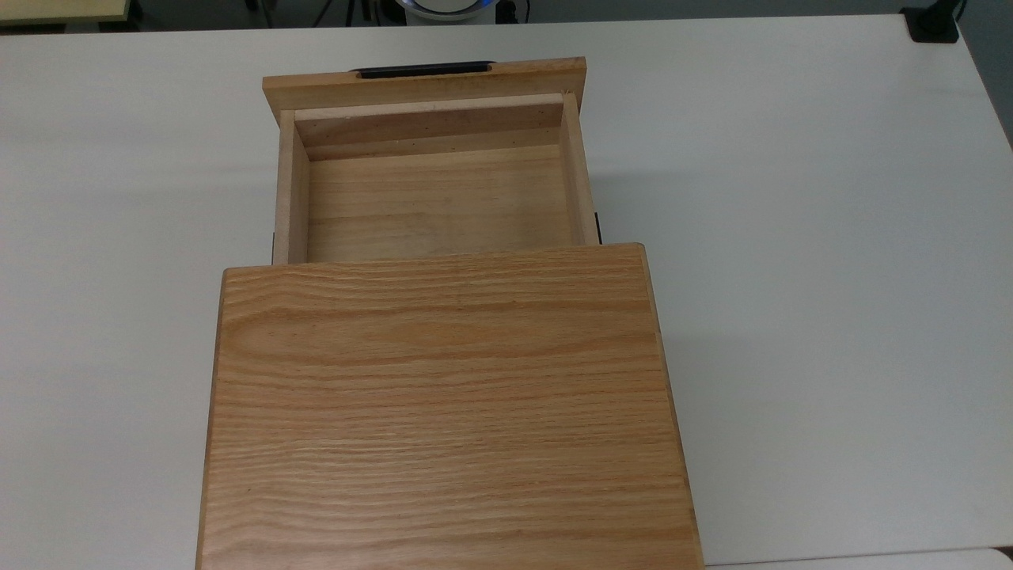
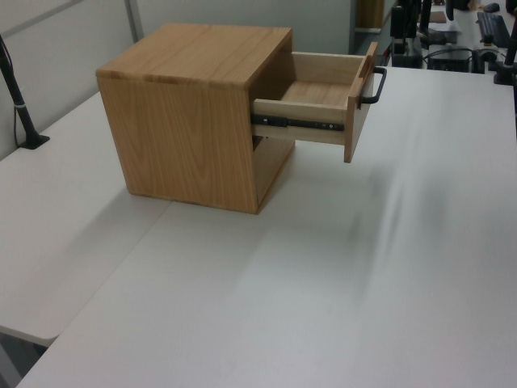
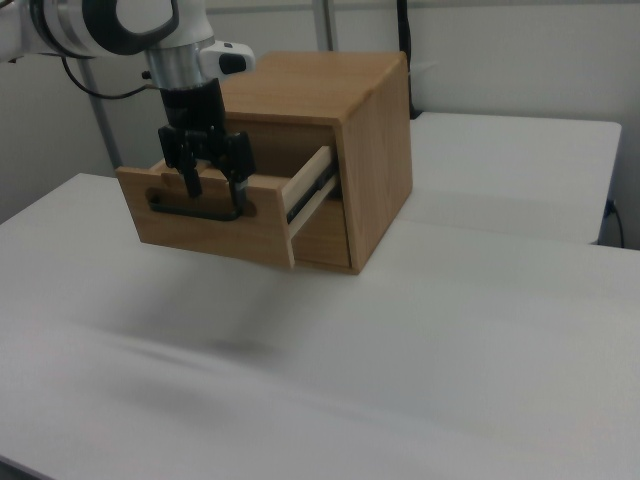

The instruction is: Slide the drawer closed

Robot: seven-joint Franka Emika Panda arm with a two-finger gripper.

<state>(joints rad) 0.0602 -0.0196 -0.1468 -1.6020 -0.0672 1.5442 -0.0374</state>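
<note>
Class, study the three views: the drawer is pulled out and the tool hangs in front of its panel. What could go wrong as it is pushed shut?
1. The tool, fingers apart above the handle, may catch the bar.
2. An off-centre push may skew the drawer on its rails.
3. The cabinet stands loose on the table and may slide.

White rounded arm [image 3: 110,25], silver wrist, black two-fingered pincer [image 3: 214,188]
</note>
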